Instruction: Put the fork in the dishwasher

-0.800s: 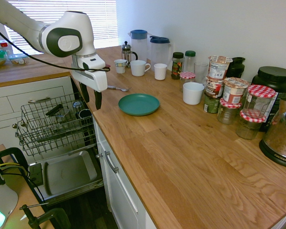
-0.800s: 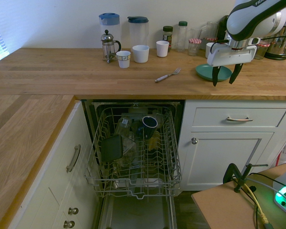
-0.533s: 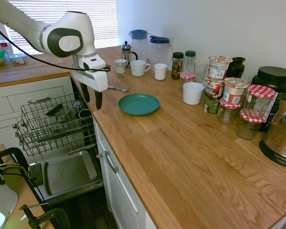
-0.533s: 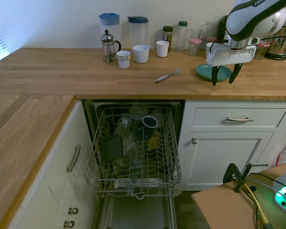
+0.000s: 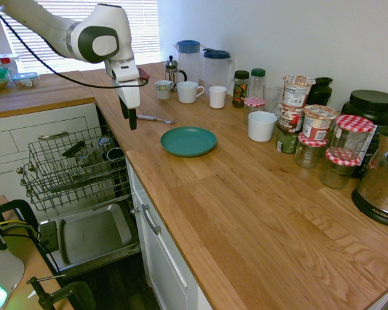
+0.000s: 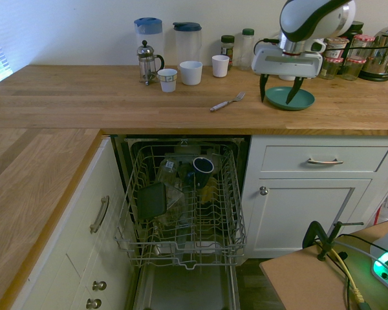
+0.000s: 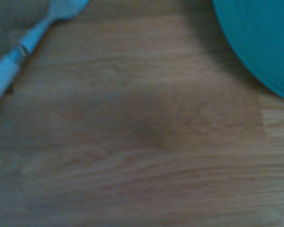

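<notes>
The fork [image 5: 156,119] [image 6: 227,102] is a small silver utensil lying flat on the wooden counter, left of the teal plate [image 5: 188,141] [image 6: 291,98]. My gripper [image 5: 129,119] [image 6: 279,90] hangs open and empty well above the counter, between the fork and the plate. The wrist view shows bare wood below, with the fork [image 7: 23,47] and the plate [image 7: 260,38] at opposite corners. The dishwasher is open below the counter: its wire rack [image 5: 74,168] [image 6: 187,206] is pulled out over the dropped door [image 5: 94,236], and dark cups sit in it.
Mugs [image 5: 189,92], a French press [image 6: 149,61] and two jugs [image 5: 216,68] stand along the wall behind the fork. Jars, a white cup [image 5: 262,126] and a kettle [image 5: 381,187] crowd the counter's far right. White cabinet doors flank the dishwasher.
My gripper has moved towards the fork, now over the wood beside the plate. It stays open. The fork has not moved.
</notes>
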You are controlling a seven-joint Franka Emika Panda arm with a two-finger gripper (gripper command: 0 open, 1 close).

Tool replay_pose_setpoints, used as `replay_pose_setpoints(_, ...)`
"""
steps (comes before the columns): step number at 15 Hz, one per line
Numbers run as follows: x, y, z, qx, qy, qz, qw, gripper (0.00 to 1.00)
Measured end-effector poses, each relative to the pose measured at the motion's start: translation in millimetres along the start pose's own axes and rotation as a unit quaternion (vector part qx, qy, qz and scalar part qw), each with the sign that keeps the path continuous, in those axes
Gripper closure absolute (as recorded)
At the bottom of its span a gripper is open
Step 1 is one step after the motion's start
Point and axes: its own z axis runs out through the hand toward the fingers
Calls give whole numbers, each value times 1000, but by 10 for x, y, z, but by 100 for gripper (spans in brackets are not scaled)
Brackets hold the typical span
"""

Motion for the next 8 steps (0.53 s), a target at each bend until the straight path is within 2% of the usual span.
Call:
replay_pose_setpoints(4, -154, -609, -41, 19, -2, 82, 996, 0)
replay_pose_setpoints(8, -178, -1042, -59, 26, 11, 165, 986, 0)
